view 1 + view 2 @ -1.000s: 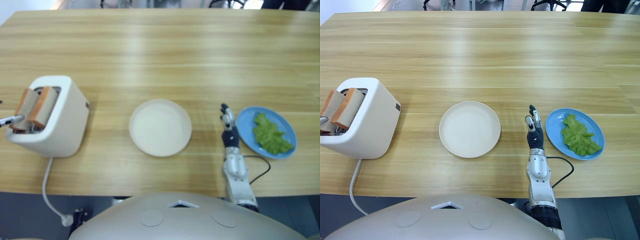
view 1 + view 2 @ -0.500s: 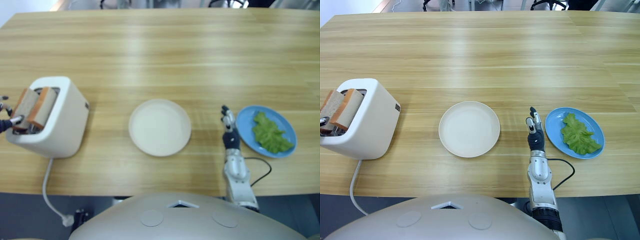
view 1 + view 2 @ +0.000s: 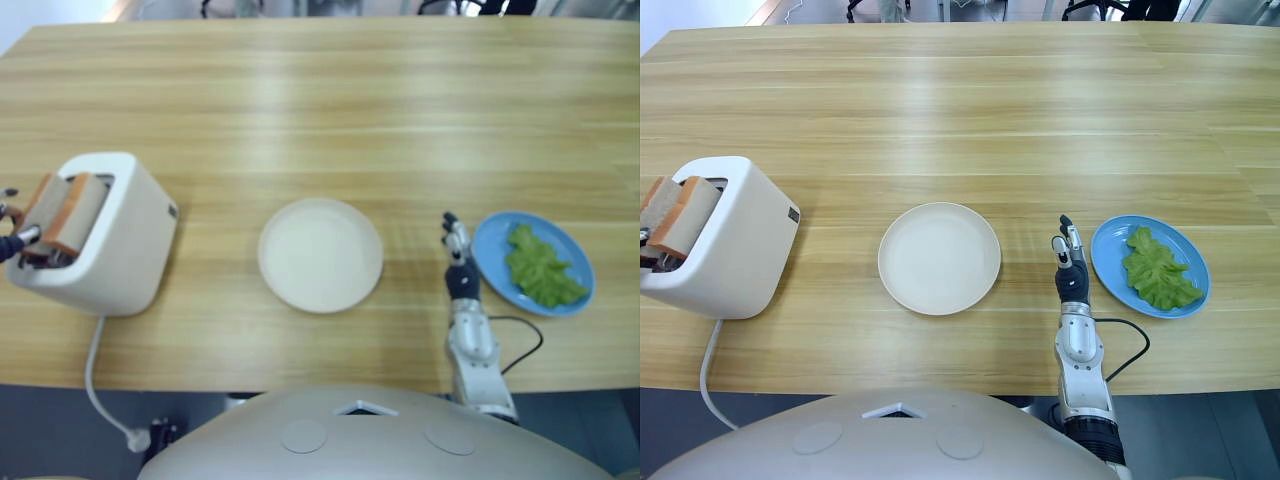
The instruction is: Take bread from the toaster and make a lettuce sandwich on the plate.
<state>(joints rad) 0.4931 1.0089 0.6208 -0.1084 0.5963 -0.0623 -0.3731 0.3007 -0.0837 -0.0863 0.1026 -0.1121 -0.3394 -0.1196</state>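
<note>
Wooden worktop (image 3: 320,100) carries the white toaster (image 3: 125,250); right of it the plate (image 3: 320,255), farther right the lettuce (image 3: 540,268). Bread (image 3: 68,210) stands in the toaster, left hand (image 3: 8,243) at its outer side, grip unclear; right hand (image 3: 457,255), straight and empty, rests far right of the toaster

Broad table (image 3: 970,110) of pale wooden planks, grain running left to right. Soft band of glare across the table's far half. Beyond the table's far edge, pale floor (image 3: 690,12) and dark chair legs (image 3: 1085,8). Below the table's near edge, dark grey floor (image 3: 1200,430).
</note>
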